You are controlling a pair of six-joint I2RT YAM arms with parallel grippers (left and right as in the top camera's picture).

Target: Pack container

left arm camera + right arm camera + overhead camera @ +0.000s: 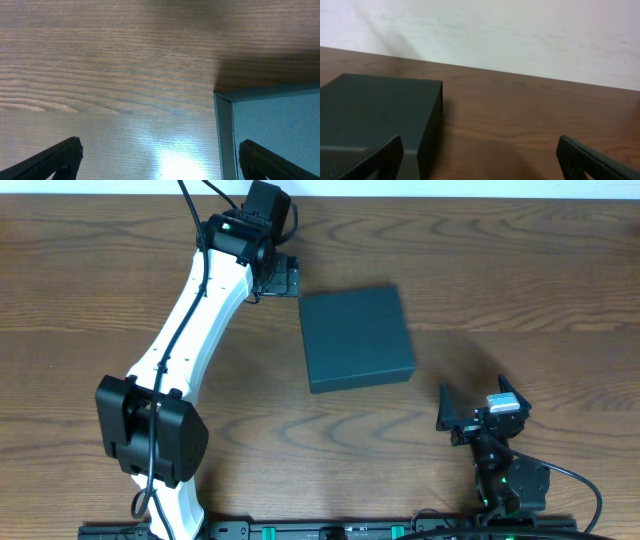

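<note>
Plainly, the container (355, 338) lies flat near the middle of the table (560, 280), lid down and top face bare, turned slightly out of line with the table edge. Nothing to go inside it shows in any view. The left gripper (283, 277) hangs just off the box's far left corner, at the end of a long reach of the white arm. The left wrist view suggests why: its fingers (55, 161) stand wide apart and hold nothing, one over bare wood and the other over the teal top, so the box's corner edge falls between them. That straddle looks like a set-up for working the lid's edge, either lifting the flap or pressing it, though I cannot tell which side is hinged. The right gripper (475, 405) sits close to its own base, apart from the box's near right corner and aimed past it. Its fingers (595, 161) are likewise spread wide and empty, with the box's dark side wall filling the left of its view. Held back like that, it seems placed to brace the box if needed without crowding the left arm.
</note>
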